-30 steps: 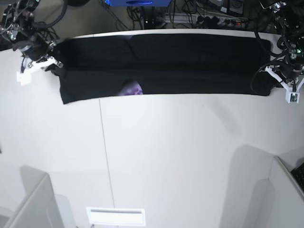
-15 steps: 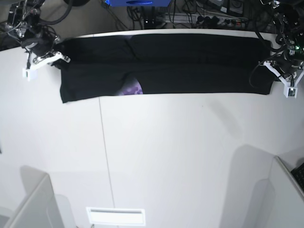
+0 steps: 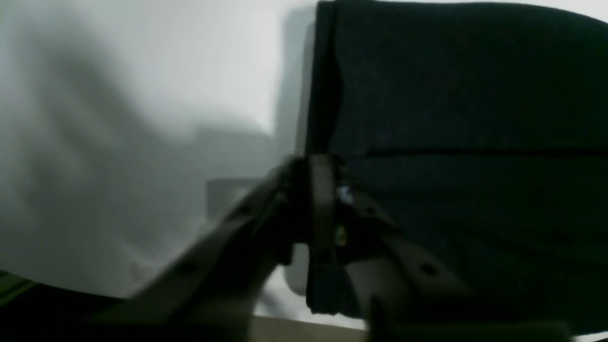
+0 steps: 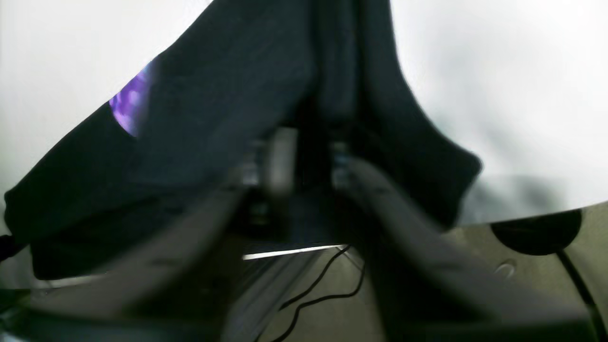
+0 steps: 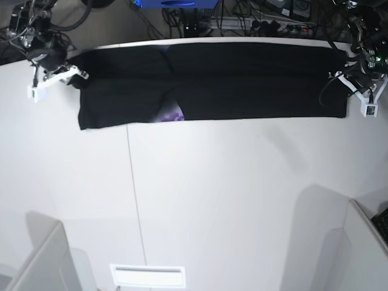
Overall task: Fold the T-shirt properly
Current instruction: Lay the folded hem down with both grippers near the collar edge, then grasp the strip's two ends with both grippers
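Observation:
The black T-shirt [image 5: 242, 79] lies as a long folded band along the table's far edge, with a bit of purple print [image 5: 171, 114] peeking out at its near hem. My right gripper [image 5: 60, 76] is at the band's left end. In the right wrist view its jaws [image 4: 311, 161] stand apart with black cloth [image 4: 228, 95] in the gap. My left gripper [image 5: 354, 91] is at the band's right end. In the blurred left wrist view its fingers [image 3: 327, 190] sit close together at the shirt's [image 3: 451, 95] edge.
The white table [image 5: 212, 200] has a thin seam [image 5: 134, 200] running front to back. Cables and equipment [image 5: 254, 18] crowd the floor behind the far edge. A white slotted plate [image 5: 147, 276] lies at the front edge, and grey panels [image 5: 42, 260] stand at both near corners.
Both grippers have shifted slightly toward the far edge. The shirt's two ends now lie flatter on the table. The right gripper's jaws have parted.

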